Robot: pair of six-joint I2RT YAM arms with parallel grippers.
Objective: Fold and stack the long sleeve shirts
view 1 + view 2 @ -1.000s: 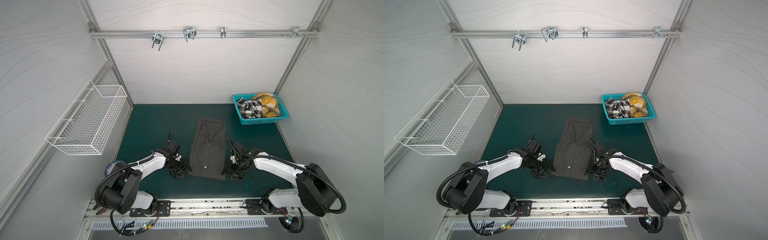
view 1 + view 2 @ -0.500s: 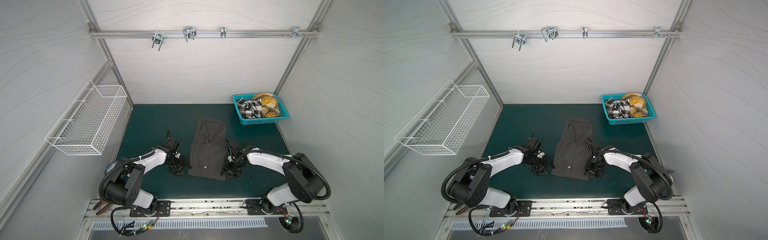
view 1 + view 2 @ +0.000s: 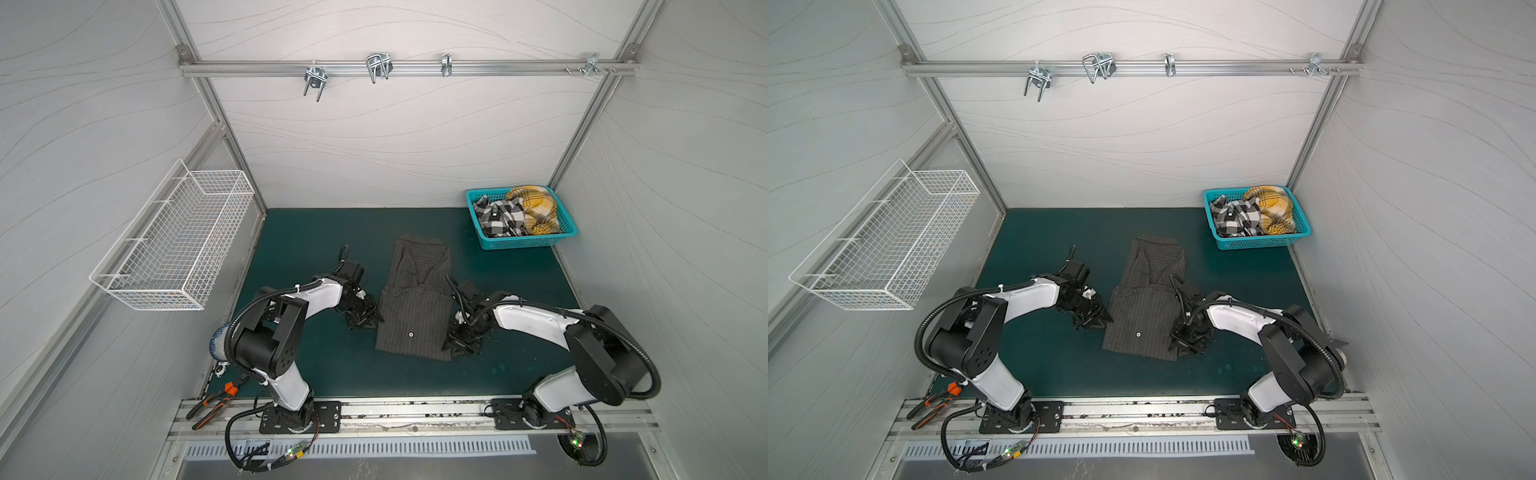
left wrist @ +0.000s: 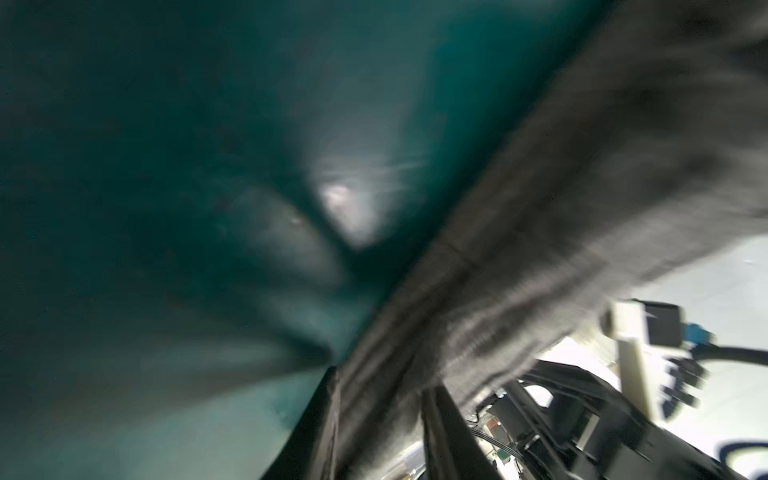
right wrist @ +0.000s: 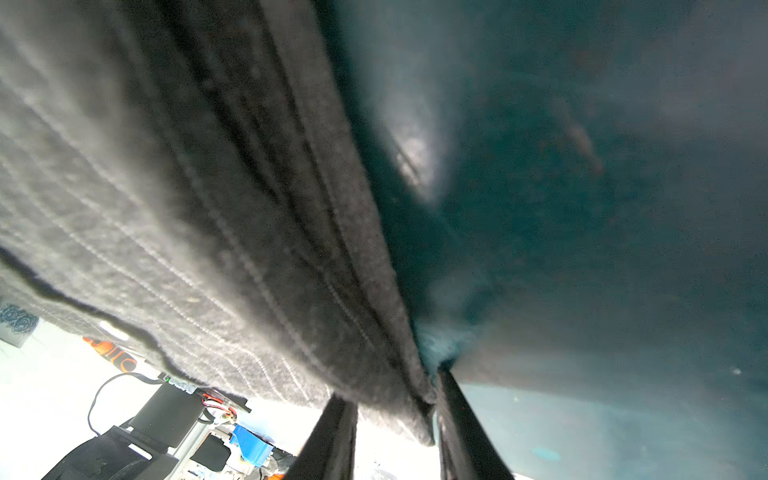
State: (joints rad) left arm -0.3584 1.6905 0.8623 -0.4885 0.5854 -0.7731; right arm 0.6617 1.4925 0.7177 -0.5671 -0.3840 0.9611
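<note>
Jaws on both arms were open around cloth. In the left wrist view the left gripper had its dark fingers on either side of the edge of the charcoal shirt, and the cloth ran up out of them, raised off the mat. The view was blurred. The right wrist view matched it: the right gripper had a pinstriped fold between its fingers, and the shirt's far edge hung clear enough to show the bright background beneath. In both top views the shirt lay mid-mat as a narrow lengthwise fold. Its collar end pointed to the back wall, its hem pointed to the arm bases, and one pale button showed near the hem. The left gripper met its left edge a little above the hem, and the right gripper met its right edge close to the near corner, so the shirt sat between the two. A teal basket stood in the far right corner of the mat, well apart from the grippers. It held a crumpled black-and-white shirt beside a bunched yellow shirt, the two touching. A white wire basket hung on the left wall.
</note>
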